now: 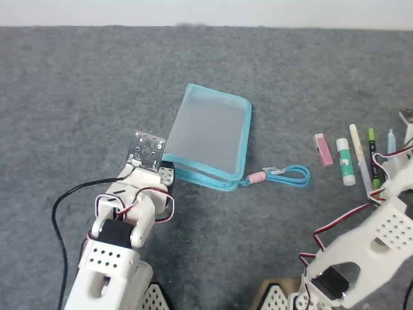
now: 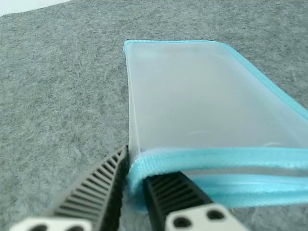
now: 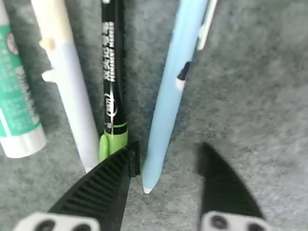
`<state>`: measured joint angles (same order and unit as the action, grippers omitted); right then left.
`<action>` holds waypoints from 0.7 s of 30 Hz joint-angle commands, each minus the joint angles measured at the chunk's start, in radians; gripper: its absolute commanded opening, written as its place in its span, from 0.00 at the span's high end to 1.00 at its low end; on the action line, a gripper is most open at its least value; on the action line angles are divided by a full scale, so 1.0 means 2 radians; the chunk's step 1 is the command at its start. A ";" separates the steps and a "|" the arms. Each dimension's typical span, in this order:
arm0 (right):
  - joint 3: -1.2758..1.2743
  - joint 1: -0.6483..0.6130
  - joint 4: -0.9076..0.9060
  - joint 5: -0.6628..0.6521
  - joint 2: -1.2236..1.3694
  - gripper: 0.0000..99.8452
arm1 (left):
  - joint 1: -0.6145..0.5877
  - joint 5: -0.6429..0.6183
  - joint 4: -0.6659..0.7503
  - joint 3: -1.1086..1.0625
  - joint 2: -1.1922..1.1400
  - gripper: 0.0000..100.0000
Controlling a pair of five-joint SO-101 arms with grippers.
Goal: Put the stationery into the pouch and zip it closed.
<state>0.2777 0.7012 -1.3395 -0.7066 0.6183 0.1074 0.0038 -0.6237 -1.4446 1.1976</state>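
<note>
Left jaws pinch frosted teal-edged pouch [image 2: 192,96]; right jaws open astride blue pen [image 3: 168,91].

From my seat the light is even and fairly bright, falling from above, so every shadow on the grey mat [image 1: 77,97] around the pouch [image 1: 210,139] is soft. I see a narrow dark band under the pouch's zip edge. The pouch's clear face has a dull, milky sheen. At its corner, the metal plate on the left gripper [image 1: 166,169] gleams. The pens [image 1: 359,155], well off beside the pouch, throw thin, soft shadows.
</note>
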 commanded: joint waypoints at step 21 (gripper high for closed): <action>0.044 -0.079 -0.214 0.018 -0.283 0.99 | 0.002 -0.008 -0.001 0.008 0.009 0.99</action>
<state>0.3130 0.6137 -1.6602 -0.6529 0.2271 0.1074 0.0008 -0.6237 -1.4446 1.1976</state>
